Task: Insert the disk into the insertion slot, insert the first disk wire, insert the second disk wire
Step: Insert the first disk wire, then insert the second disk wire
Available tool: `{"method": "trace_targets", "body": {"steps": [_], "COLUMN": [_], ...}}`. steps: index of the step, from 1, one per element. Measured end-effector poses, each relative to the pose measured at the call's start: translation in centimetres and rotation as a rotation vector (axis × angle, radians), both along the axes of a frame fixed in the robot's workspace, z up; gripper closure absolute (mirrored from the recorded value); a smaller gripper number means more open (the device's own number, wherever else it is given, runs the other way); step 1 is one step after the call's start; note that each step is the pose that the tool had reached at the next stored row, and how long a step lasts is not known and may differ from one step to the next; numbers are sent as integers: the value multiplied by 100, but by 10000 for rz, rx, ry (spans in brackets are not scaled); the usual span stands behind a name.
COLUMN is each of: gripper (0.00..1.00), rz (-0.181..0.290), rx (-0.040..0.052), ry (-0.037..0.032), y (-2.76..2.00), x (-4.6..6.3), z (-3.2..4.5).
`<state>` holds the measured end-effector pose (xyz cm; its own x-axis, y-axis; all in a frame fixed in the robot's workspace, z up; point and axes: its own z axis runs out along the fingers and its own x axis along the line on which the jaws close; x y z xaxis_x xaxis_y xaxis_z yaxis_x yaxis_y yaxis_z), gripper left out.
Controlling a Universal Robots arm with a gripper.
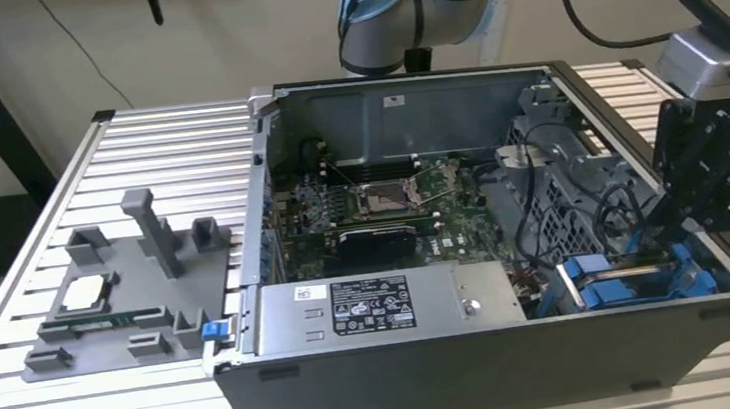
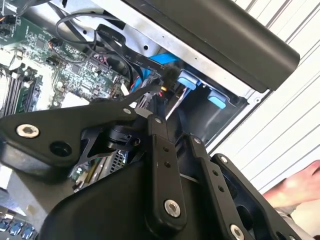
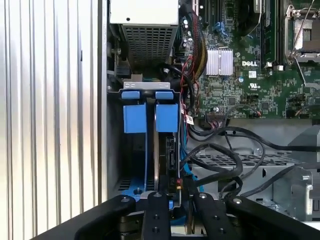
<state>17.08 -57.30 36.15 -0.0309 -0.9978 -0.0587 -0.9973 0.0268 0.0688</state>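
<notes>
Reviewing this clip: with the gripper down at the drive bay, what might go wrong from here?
Black cables loop right beside the gripper at the insertion slot; a move could snag or tug them. A person's hand sits near the arm in the second wrist view, so contact is possible.

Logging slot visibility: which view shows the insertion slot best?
The first wrist view: it looks straight into the insertion slot, blue tabs at its mouth. The exterior view shows it obliquely; the second wrist view catches part of its mouth.
</notes>
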Motion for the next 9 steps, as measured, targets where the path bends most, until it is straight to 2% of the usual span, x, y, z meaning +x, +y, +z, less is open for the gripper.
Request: {"method": "trace_targets", "body": {"steps": [9], "gripper": [0], "rz": [1], "rx": [0], "ry": [0], "y": [1], "x": [0], "z": [161]}}
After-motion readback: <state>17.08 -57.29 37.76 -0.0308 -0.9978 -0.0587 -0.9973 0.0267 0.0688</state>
